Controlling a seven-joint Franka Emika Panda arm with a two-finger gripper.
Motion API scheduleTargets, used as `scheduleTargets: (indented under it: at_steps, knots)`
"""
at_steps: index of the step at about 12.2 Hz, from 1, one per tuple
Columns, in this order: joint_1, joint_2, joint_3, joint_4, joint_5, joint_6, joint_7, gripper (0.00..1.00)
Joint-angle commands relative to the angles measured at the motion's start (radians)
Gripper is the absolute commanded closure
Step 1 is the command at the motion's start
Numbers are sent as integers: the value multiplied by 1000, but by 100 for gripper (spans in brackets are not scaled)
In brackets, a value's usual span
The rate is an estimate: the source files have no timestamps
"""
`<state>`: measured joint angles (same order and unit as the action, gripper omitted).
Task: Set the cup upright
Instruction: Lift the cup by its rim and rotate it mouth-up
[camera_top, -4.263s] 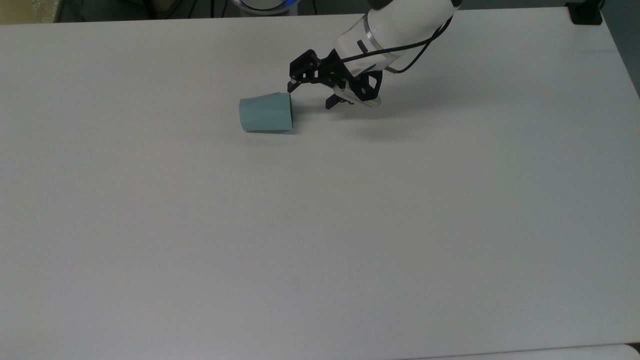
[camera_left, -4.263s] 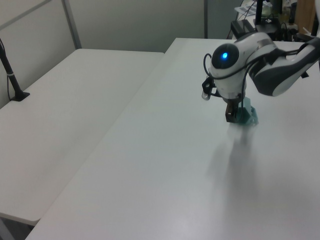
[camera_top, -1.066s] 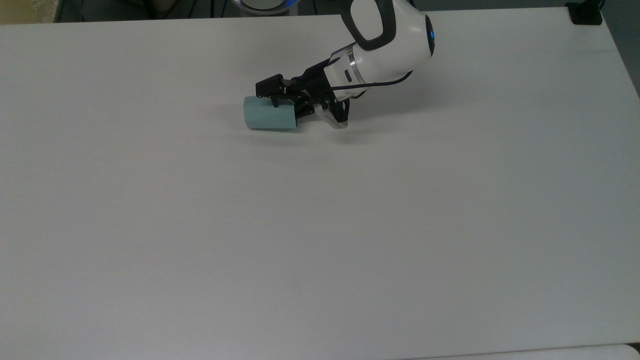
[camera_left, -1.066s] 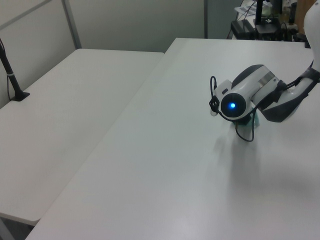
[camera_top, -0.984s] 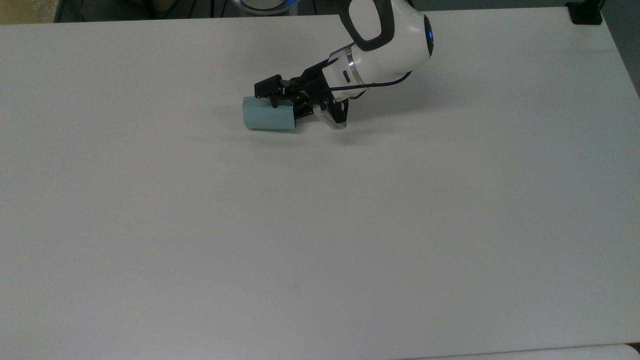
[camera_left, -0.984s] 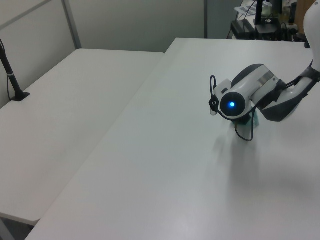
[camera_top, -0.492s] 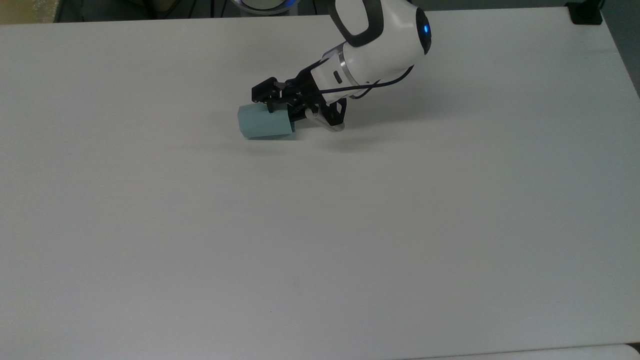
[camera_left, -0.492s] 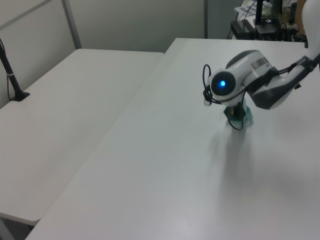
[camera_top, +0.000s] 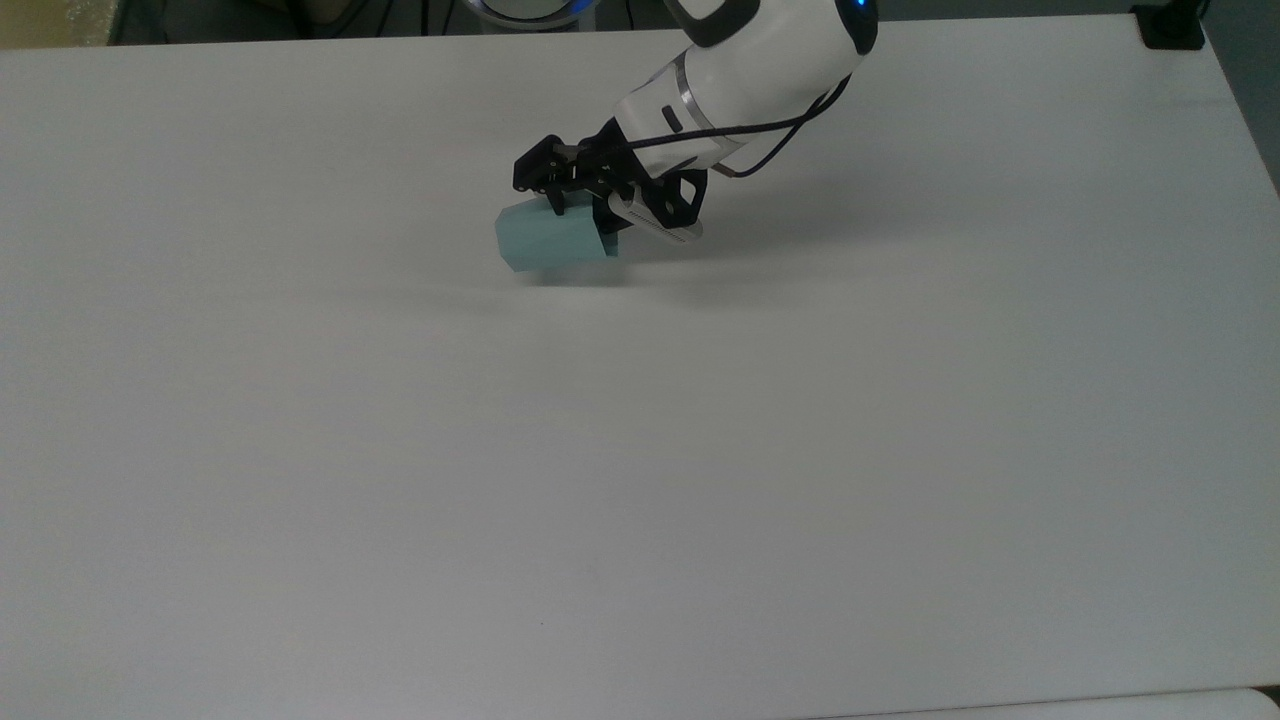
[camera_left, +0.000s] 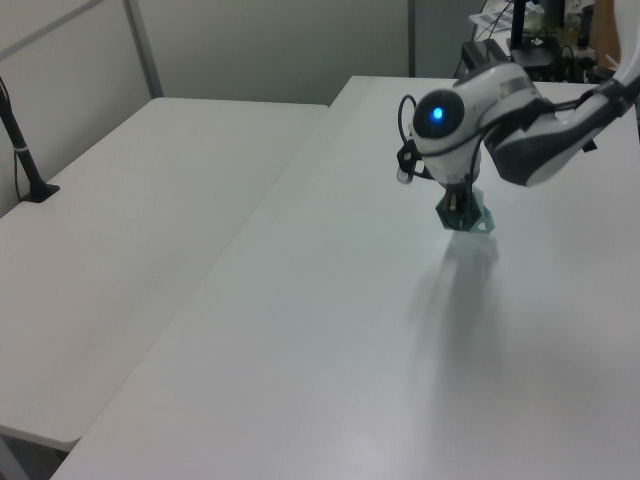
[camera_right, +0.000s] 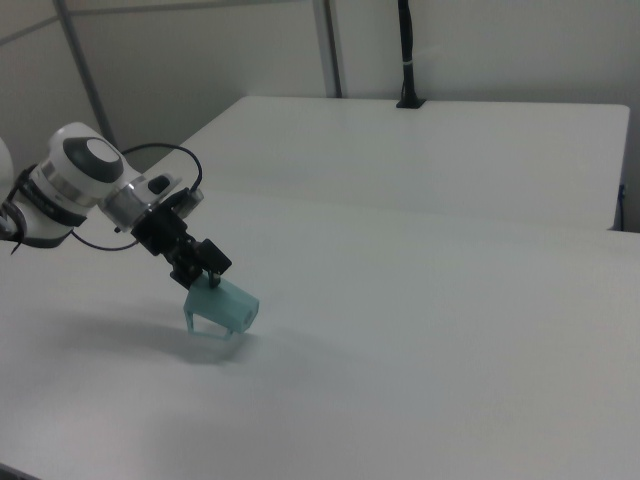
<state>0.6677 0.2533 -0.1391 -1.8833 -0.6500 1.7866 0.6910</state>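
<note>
Cup (camera_top: 552, 240) tilted, lifted off table (camera_top: 640, 450) | fingers (camera_right: 212, 270) clamped on cup rim | contents: can't tell

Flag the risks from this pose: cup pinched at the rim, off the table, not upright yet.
1. The gripper holds the cup only near its rim, so the cup could swing or slip out during the rotation.
2. The cup is tilted above the table; released now, it would likely topple back onto its side.
3. The handle hangs lowest in the right view and could catch the table first when lowered.
</note>
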Motion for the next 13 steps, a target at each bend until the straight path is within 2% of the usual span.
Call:
scheduleTargets:
  at_steps: [1, 4, 8, 11, 13]
  knots:
    - [-42, -64, -7, 26, 135, 66, -92, 100]
    - [-123, -85, -10, 20, 391, 180, -215, 100]
    - [-230, -117, -11, -3, 642, 256, -318, 100]
    - [-284, -129, -11, -20, 745, 303, -349, 100]
    - [-304, -135, -13, -69, 823, 341, -411, 100]
